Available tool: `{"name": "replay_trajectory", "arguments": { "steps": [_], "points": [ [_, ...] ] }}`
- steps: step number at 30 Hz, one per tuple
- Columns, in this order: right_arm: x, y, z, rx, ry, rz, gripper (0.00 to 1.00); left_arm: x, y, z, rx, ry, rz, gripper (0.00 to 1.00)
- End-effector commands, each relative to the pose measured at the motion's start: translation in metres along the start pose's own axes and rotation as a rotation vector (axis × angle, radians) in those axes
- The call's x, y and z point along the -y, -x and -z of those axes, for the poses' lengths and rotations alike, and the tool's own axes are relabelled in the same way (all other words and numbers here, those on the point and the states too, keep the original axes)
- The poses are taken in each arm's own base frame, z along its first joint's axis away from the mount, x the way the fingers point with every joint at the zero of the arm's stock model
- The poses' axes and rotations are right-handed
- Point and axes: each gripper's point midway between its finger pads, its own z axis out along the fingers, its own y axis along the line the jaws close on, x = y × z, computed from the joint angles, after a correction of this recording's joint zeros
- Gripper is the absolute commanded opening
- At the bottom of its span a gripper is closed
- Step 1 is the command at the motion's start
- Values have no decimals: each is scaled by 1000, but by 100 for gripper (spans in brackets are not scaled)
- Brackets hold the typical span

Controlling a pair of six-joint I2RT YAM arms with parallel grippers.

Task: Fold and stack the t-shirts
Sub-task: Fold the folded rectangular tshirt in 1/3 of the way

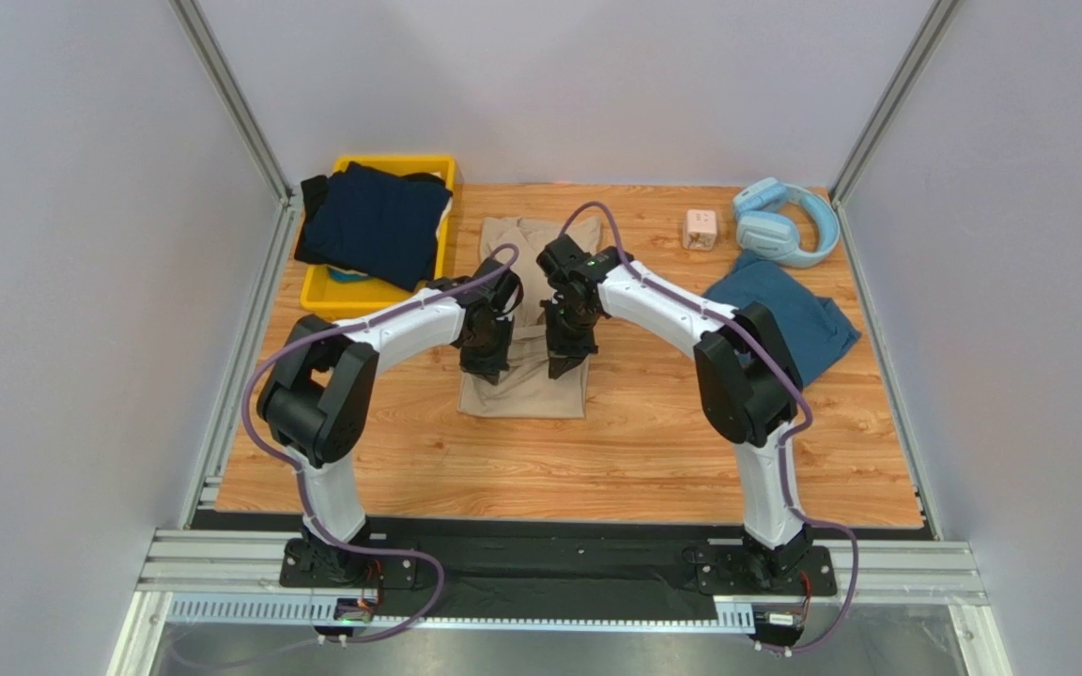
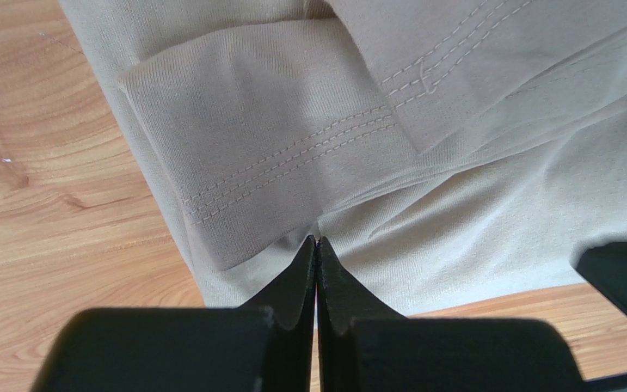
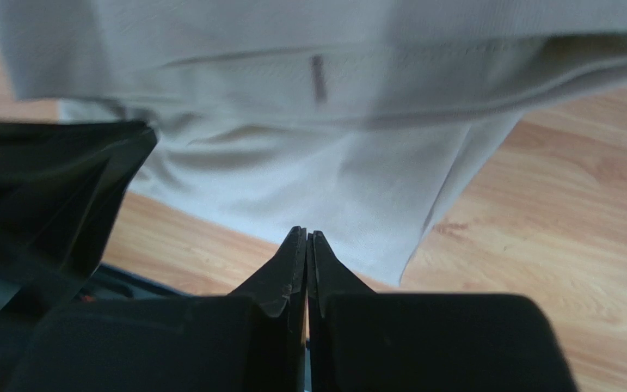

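- Left gripper: jaws pressed together, tips at a crease of the beige t-shirt; I cannot tell whether any cloth is nipped between them
- Right gripper: jaws likewise closed, tips near the same shirt's edge; the view is blurred, so no pinch can be made out
- The beige shirt lies folded narrow mid-table; seen from above, both arms hide its middle
- Teal t-shirt lies to the right, partly behind the right arm; navy t-shirt covers most of the yellow bin at the far left
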Motion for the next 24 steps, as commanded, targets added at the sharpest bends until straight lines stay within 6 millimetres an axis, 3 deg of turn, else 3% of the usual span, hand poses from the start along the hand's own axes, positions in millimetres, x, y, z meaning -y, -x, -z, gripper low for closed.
{"name": "replay_trajectory", "arguments": {
  "steps": [1, 4, 13, 24],
  "points": [
    [16, 9, -35, 12, -42, -37, 0, 4, 18, 9, 48, -5, -25, 0],
    [22, 6, -56, -23, -56, -47, 0, 6, 23, -4, 49, -7, -29, 0],
    [33, -18, -78, -95, -90, -37, 0, 4, 46, -37, 64, 12, 1, 0],
    [40, -47, -84, -143, -106, 14, 0, -4, 108, -24, 175, 4, 44, 0]
  ]
}}
